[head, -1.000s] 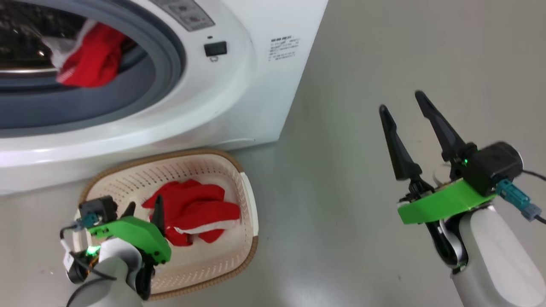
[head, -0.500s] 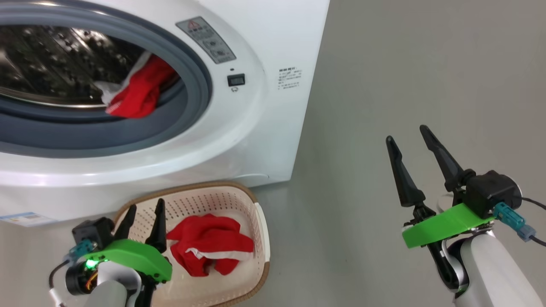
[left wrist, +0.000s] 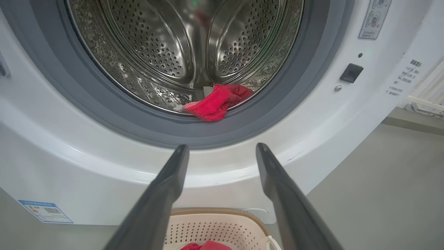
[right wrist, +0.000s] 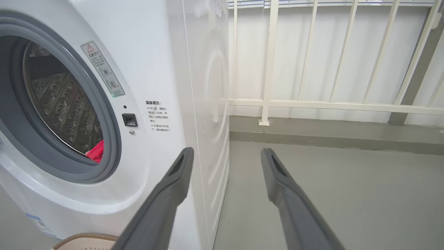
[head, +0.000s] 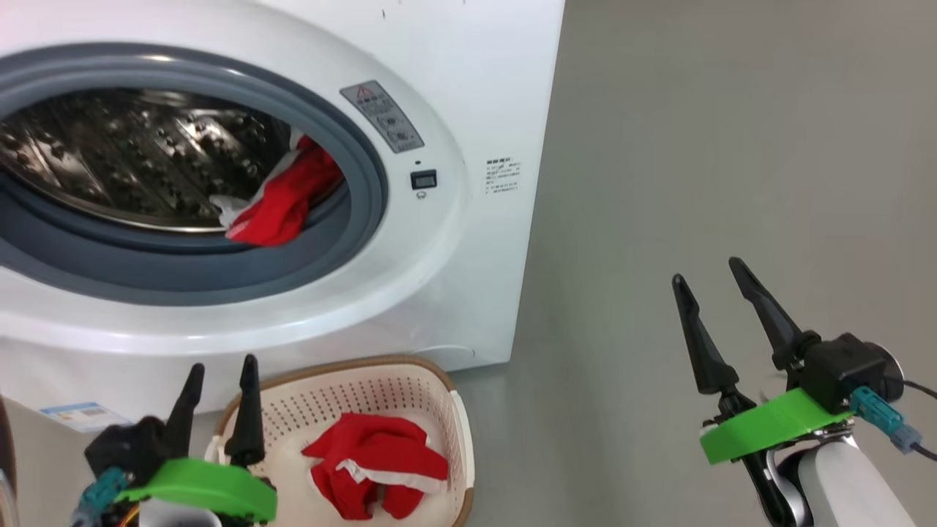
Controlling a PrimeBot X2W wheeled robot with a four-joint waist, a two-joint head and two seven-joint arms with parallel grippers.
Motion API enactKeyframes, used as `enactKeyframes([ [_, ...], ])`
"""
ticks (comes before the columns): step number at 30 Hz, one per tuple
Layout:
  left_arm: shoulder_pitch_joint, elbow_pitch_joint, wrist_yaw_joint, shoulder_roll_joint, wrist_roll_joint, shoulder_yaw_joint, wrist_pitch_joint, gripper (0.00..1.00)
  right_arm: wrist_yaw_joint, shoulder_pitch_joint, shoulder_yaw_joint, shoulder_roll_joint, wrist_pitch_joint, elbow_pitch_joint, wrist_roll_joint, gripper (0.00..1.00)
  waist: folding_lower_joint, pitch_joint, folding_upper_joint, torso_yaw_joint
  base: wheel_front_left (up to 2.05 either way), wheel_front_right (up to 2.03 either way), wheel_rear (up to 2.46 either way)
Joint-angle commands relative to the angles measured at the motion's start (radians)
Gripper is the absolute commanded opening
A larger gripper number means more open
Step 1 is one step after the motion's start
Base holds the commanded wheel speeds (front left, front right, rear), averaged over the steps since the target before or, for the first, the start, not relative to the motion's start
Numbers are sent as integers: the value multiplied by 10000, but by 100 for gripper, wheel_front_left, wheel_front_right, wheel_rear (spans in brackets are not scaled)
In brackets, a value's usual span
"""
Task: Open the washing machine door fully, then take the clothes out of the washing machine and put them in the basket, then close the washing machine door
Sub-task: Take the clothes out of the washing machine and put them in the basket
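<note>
Glossy white washing machine (head: pixel 468 241), shiny perforated steel drum (left wrist: pixel 173 45), matt plastic basket (head: pixel 410 380).

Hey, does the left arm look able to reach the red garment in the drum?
Probably yes: the open left tool points straight at the red garment at the front edge of the drum, with nothing between them.

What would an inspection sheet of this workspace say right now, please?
Surface: bare grey floor.
Job's things: washing machine mouth open; red garment at the drum's front lip; second red garment lying in the basket before the machine.
Clutter: nothing seen.
Grippers: left gripper open, empty, near the basket's left end; right gripper open, empty, over floor.
Cables: dark cable at the right wrist.
Surroundings: white railing beyond the machine.
</note>
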Motion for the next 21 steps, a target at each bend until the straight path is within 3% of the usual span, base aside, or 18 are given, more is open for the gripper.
enactKeyframes([
  [1,171,-426,25,146,151,371,-119,100,48,72,136,-68,-63,-282,-91,100,0,-325,0,15,0,0,0],
  [10,1495,-2071,-38,104,543,707,-120,100,48,724,-142,11,-63,-573,-147,100,0,-1066,0,-85,0,0,0],
  [21,2688,-2738,-72,83,380,637,-120,100,48,1573,-530,114,-63,-1135,-204,100,0,-1547,0,-144,0,0,0],
])
